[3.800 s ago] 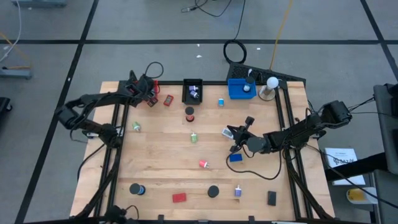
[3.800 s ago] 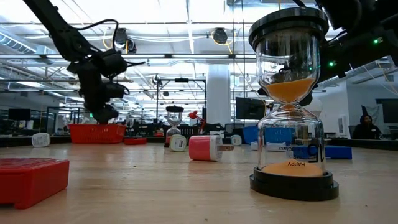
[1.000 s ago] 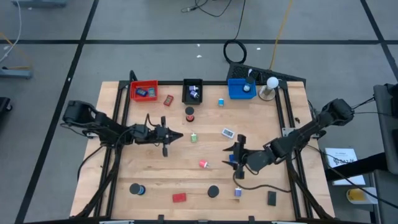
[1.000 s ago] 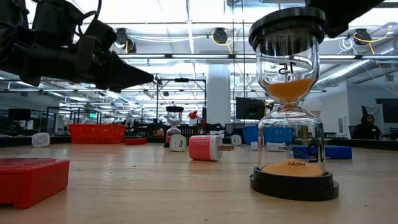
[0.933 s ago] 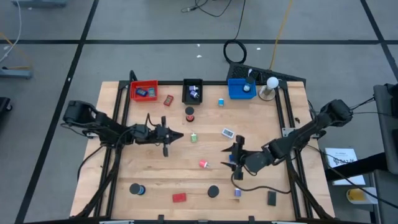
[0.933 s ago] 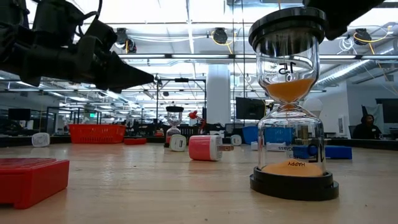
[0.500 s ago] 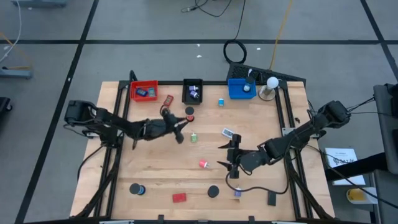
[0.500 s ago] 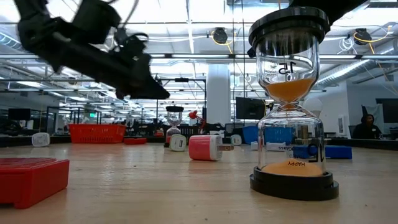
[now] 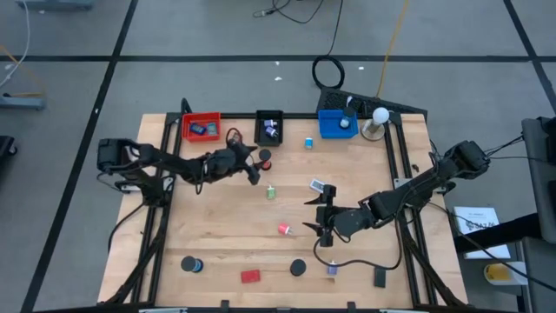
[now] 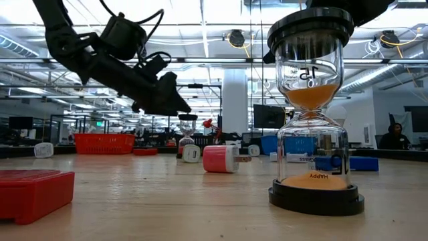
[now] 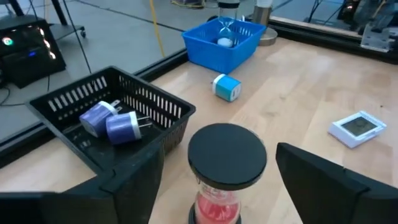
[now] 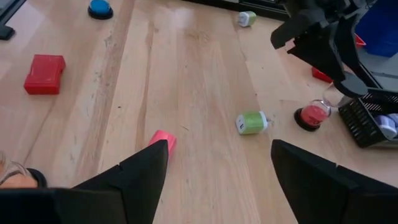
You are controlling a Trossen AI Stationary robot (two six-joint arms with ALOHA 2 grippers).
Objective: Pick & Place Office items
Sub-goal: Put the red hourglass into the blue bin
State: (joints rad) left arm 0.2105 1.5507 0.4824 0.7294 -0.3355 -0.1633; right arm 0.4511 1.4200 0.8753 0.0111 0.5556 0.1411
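left wrist view — red hourglass [image 11: 225,168] base cut off

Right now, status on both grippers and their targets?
Left gripper open, straddling red-sand hourglass with black cap. Right gripper open above small pink block. Nothing held, nothing blocking.

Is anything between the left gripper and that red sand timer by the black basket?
Nothing visible. The left gripper is open, one finger either side of the red sand timer, whose black cap faces the wrist camera. The black basket stands beside it, not between.
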